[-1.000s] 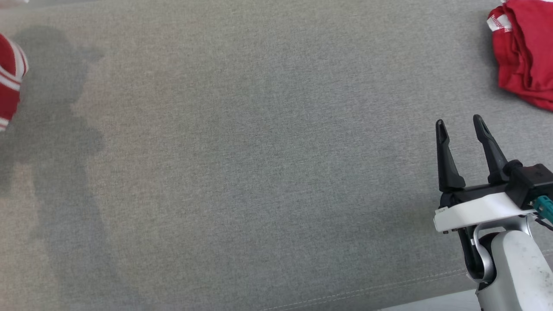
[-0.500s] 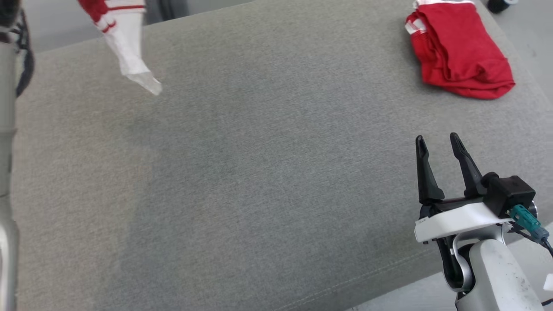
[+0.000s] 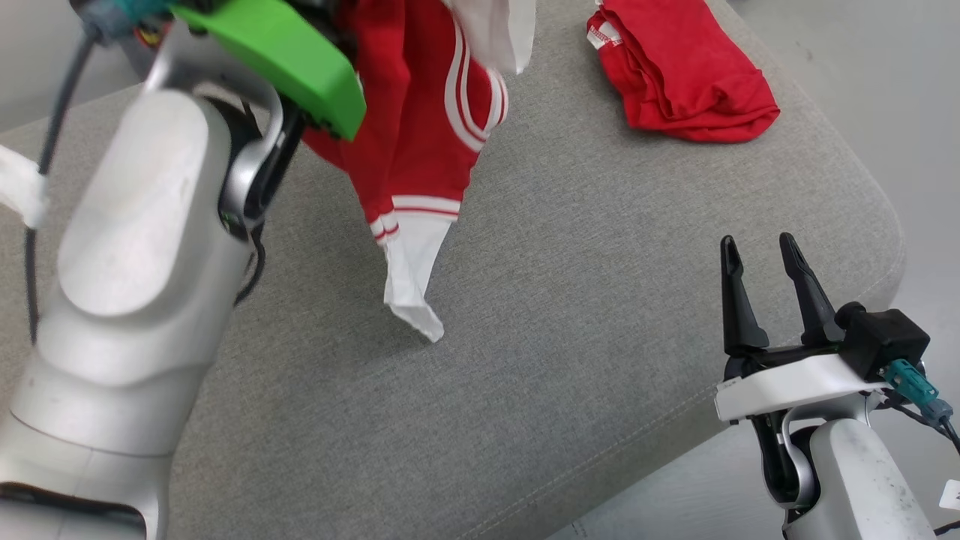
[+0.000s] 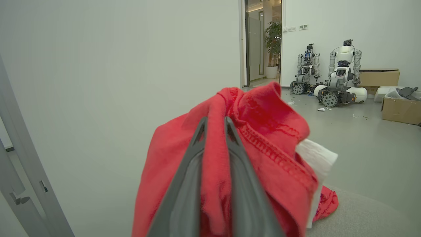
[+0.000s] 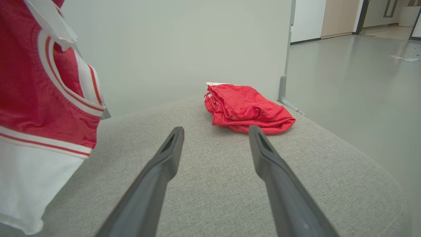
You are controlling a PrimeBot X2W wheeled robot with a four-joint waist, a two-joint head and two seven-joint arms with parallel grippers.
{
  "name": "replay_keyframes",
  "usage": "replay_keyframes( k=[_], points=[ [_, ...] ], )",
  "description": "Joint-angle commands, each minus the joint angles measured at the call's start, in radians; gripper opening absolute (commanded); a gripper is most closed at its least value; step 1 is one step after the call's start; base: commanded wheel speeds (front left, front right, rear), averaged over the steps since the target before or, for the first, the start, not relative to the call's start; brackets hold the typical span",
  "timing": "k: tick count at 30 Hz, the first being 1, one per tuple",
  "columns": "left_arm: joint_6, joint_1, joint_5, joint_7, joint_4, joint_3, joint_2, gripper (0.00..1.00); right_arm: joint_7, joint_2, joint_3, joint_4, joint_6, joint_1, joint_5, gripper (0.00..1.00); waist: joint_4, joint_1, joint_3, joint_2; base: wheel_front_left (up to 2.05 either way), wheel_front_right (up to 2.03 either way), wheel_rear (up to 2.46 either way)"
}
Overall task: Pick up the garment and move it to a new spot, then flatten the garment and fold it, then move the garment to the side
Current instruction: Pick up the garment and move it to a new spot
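The left gripper (image 4: 214,120) is clamped shut on a bunched red fold of the red-and-white garment (image 3: 420,135), which hangs from it above the back-left part of the grey upholstered cushion (image 3: 570,300). The garment's white lower end (image 3: 412,300) drops to a point close over the fabric; whether it touches cannot be told. The left arm's pale forearm (image 3: 142,247) and green wrist mount (image 3: 285,56) stand in front of the cushion's left side.

The right gripper (image 3: 761,251) is open and empty, fingers spread, above the cushion's front-right edge, well apart from the hanging garment. Between them lies a broad bare stretch of cushion. A second, folded red garment (image 3: 682,82) sits near the back-right edge, beyond the right gripper's fingers (image 5: 164,164). The cushion's right corner (image 3: 877,217) is rounded, its stitched front edge (image 3: 615,450) runs diagonally, and grey floor (image 3: 862,75) lies past both
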Motion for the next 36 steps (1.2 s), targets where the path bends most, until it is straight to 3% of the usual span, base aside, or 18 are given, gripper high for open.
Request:
replay_keyframes(
  k=[1, 13, 14, 16, 25, 36],
  points=[
    [0.011, 0.054, -0.007, -0.012, 0.007, -0.005, 0.004, 0.0, -0.004, 0.002, 0.002, 0.0, -0.002, 0.004, 0.007, 1.0, 0.003, 0.0001, 0.002, -0.0001, 0.0, 0.0, 0.0],
    [0.052, 0.36, -0.03, -0.111, 0.131, -0.038, 0.017, 0.0, -0.005, 0.002, 0.012, 0.009, -0.002, -0.001, 0.009, 1.0, 0.057, 0.0001, 0.002, -0.0001, 0.0, 0.0, 0.0],
    [0.052, 0.365, -0.023, -0.12, 0.139, -0.041, 0.02, 0.22, -0.005, 0.002, 0.014, 0.011, -0.002, 0.0, 0.009, 1.0, 0.061, 0.0001, 0.001, -0.0001, 0.0, 0.0, 0.0],
    [0.056, 0.372, -0.009, -0.142, 0.152, -0.049, 0.021, 1.0, -0.005, 0.002, 0.015, 0.016, -0.002, 0.0, 0.007, 1.0, 0.07, 0.0001, -0.006, -0.0001, 0.0, 0.0, 0.0],
    [0.081, 0.388, -0.012, -0.241, 0.15, -0.015, 0.024, 1.0, -0.005, 0.002, 0.018, 0.034, -0.002, 0.025, -0.014, 1.0, 0.123, 0.0001, -0.078, -0.0001, 0.0, 0.0, 0.0],
    [0.143, 0.541, -0.007, -0.276, 0.028, 0.063, 0.095, 1.0, -0.005, -0.017, 0.016, 0.036, -0.002, 0.063, -0.022, 1.0, 0.236, 0.0001, -0.147, -0.0001, 0.0, 0.0, 0.0]
  ],
)
